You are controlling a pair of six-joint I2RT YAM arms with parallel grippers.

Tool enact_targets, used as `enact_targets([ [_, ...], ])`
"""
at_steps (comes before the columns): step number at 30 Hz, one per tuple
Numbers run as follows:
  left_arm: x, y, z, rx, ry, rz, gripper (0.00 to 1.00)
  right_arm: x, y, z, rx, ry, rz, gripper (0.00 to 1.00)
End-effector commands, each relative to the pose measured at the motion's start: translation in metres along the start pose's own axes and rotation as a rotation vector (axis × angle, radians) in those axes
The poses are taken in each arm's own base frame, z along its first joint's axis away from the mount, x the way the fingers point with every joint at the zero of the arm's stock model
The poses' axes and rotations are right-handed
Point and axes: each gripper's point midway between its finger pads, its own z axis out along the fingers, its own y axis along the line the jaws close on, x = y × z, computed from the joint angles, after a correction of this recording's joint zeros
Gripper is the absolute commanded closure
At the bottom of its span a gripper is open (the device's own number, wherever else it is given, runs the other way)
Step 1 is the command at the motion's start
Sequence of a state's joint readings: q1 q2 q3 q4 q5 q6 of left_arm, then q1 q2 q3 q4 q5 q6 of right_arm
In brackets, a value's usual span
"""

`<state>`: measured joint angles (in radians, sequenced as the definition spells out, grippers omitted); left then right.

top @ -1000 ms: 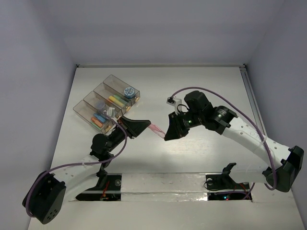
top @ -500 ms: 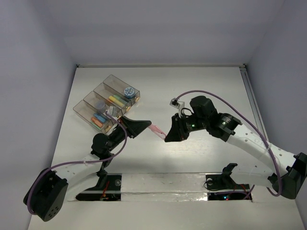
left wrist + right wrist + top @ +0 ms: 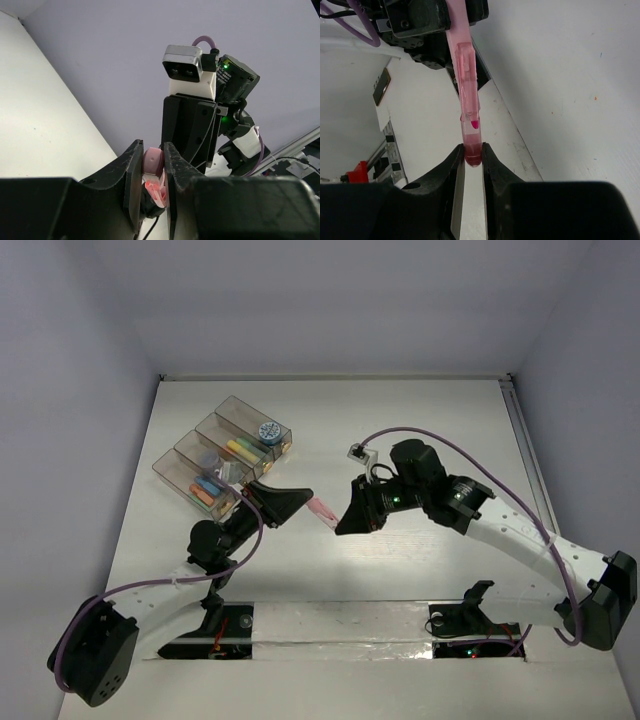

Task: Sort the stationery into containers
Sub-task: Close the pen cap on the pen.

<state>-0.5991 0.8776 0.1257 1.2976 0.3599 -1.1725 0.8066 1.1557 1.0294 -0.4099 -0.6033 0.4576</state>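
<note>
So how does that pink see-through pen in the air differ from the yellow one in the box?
The pink translucent pen hangs in mid-air, pinched at each end by both arms' jaws. The yellow pen lies loose, untouched, in a clear smoky plastic box. Both are short pens.

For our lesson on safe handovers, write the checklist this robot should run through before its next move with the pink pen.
1. Left claw shut on pink pen: ok.
2. Right claw shut on the pen's other end: ok.
3. Only one claw gripping, so the pen can travel: not ok, both grip it.
4. Containers have room left: ok, bare floor shows in the far box.
5. Which box should take pink: cannot tell.
</note>
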Motion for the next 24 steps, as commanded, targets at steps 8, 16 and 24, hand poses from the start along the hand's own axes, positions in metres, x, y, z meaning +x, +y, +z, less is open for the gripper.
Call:
enact_targets([
  [8, 0.021, -0.067, 0.000, 0.283, 0.114, 0.100, 1.00, -0.071, 0.016, 0.008, -0.035, -0.258, -0.093, 1.00],
  [16, 0.026, -0.049, 0.004, 0.194, 0.150, 0.196, 1.00, -0.092, 0.023, -0.009, -0.003, -0.372, -0.118, 1.00],
  [24, 0.040, -0.036, 0.005, 0.139, 0.233, 0.166, 1.00, -0.102, 0.027, -0.008, -0.023, -0.415, -0.152, 1.00],
])
